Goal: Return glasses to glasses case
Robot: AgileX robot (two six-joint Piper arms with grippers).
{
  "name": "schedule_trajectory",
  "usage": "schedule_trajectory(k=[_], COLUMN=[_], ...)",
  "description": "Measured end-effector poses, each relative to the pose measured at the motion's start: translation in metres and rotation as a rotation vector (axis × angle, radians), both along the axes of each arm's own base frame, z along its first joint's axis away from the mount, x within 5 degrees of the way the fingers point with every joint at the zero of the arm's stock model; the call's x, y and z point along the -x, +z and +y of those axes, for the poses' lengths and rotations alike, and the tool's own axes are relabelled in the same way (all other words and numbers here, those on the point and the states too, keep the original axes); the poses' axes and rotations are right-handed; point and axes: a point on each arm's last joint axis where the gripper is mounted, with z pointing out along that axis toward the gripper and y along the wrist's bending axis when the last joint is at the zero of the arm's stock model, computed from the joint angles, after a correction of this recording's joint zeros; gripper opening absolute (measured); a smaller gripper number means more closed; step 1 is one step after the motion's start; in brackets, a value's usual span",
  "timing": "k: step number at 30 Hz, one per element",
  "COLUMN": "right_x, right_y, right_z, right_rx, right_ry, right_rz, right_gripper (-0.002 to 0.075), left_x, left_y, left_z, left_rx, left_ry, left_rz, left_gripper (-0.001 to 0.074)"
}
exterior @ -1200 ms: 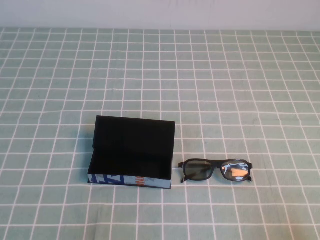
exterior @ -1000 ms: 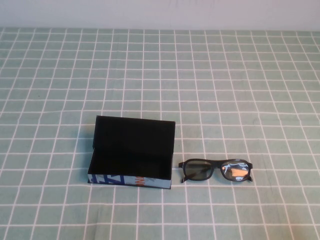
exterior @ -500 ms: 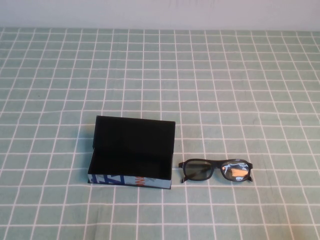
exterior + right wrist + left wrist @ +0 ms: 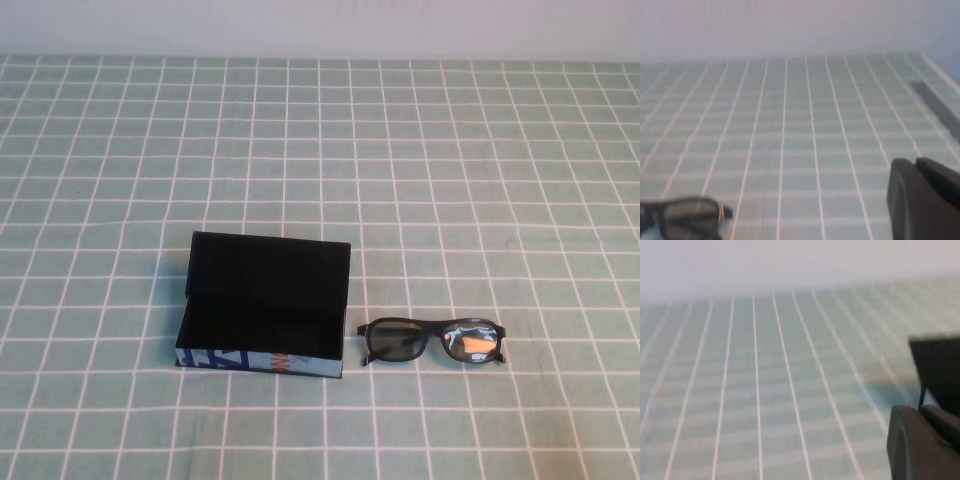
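Nothing on the table has moved since earlier: black thick-framed plastic glasses (image 4: 432,341) are lying right of the open black rectangular glasses case (image 4: 264,304), while the left gripper (image 4: 922,442) and right gripper (image 4: 922,197) are in motion off the near edge, their opening impossible to tell, so the task is not started.

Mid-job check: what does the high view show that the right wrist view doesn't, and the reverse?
Only the high view shows the glasses case, lid open and nothing inside, with the glasses whole on the cloth just to its right. Neither arm appears there.

Only the right wrist view shows part of the right gripper, a dark shape at the frame's edge.

Both show the glasses and the green checked tablecloth. The left gripper appears only in its own wrist view.
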Motion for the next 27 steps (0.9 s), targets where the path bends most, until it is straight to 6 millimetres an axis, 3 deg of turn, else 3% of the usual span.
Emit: schedule_trajectory(k=[10, 19, 24, 27], right_x=[0.008, 0.017, 0.029, 0.038], right_y=[0.049, 0.065, 0.077, 0.095], right_z=[-0.004, -0.005, -0.008, -0.012], right_rx=[-0.019, -0.036, -0.059, -0.118], right_ry=[-0.037, -0.054, -0.075, -0.099], right_rz=[-0.556, -0.751, -0.94, -1.026], right_gripper=[-0.0011, -0.0011, -0.0011, -0.0011], left_x=[0.003, 0.004, 0.013, 0.023], left_y=[0.039, 0.044, 0.063, 0.075], left_z=[-0.002, -0.002, -0.002, -0.001], left_rx=[0.075, 0.086, 0.248, 0.344], left_ry=[-0.027, -0.03, -0.069, -0.109], left_rz=[-0.424, -0.481, -0.684, -0.837], left_gripper=[-0.0001, -0.0001, -0.0001, -0.0001])
